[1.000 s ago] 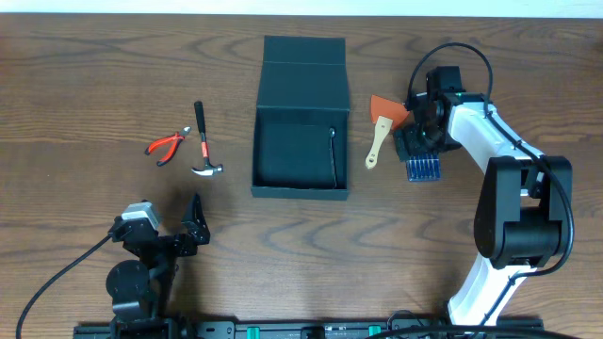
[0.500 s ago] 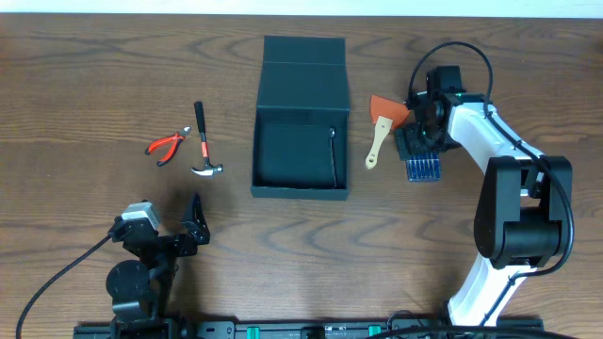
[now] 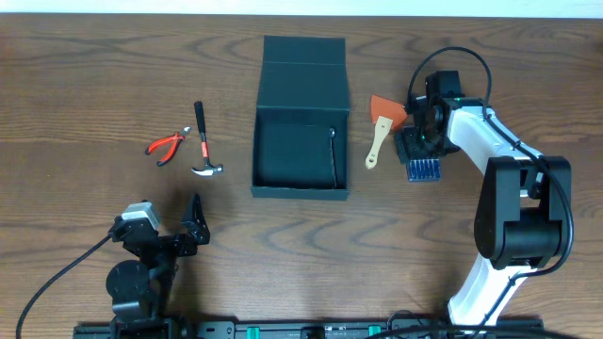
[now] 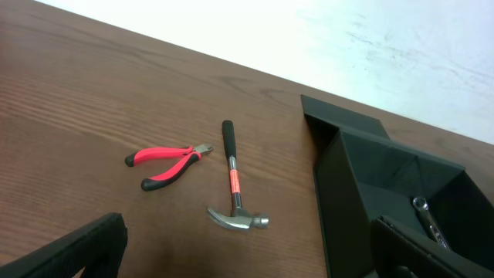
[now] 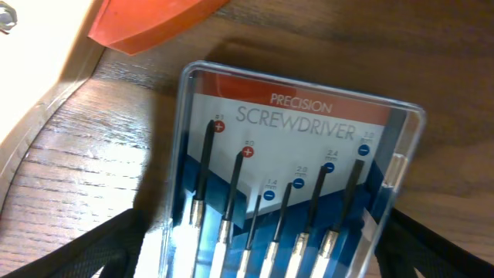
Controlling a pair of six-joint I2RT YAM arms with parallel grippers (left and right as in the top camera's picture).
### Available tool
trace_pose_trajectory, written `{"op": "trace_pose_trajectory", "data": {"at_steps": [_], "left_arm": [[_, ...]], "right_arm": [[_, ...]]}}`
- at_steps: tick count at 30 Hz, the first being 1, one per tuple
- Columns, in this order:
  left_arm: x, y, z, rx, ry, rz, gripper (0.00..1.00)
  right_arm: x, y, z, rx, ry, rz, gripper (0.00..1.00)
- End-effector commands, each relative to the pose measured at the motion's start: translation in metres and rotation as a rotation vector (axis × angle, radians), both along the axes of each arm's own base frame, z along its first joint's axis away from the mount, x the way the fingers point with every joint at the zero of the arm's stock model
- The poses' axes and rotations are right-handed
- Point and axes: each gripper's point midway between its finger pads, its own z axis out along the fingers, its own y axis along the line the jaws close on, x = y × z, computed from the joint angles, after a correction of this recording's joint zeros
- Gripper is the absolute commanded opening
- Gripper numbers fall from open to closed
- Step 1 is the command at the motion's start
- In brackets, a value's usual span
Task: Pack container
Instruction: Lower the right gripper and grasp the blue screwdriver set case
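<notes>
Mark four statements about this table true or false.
1. The hammer lies left of the container. True.
2. The pliers have blue handles. False: the handles are red.
3. The container's lid is shut. False: the flap is folded back and a metal tool lies inside.
4. The right arm's fingers stand open on either side of the screwdriver set. True.
</notes>
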Motion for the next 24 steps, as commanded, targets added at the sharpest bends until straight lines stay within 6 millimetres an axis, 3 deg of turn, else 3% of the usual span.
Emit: {"op": "trace_pose_trajectory", "data": {"at_steps": [1,10,24], "left_arm": [[0.0002,0.003,-0.0125,-0.005,0.026,0.017,0.98],[0.0002,0.003,-0.0125,-0.005,0.026,0.017,0.98],[0.0002,0.003,-0.0125,-0.005,0.026,0.017,0.99]], "right_arm": [[-0.014,-0.0064,-0.0137,-0.029,0.049,0.005,0.79],[-0.0155,-0.0053,-0.0139,-0.017,0.055,-0.027,0.66],[-0.0157,-0.0053,-0.0139,-0.001,0.055,-0.129,0.6]]}}
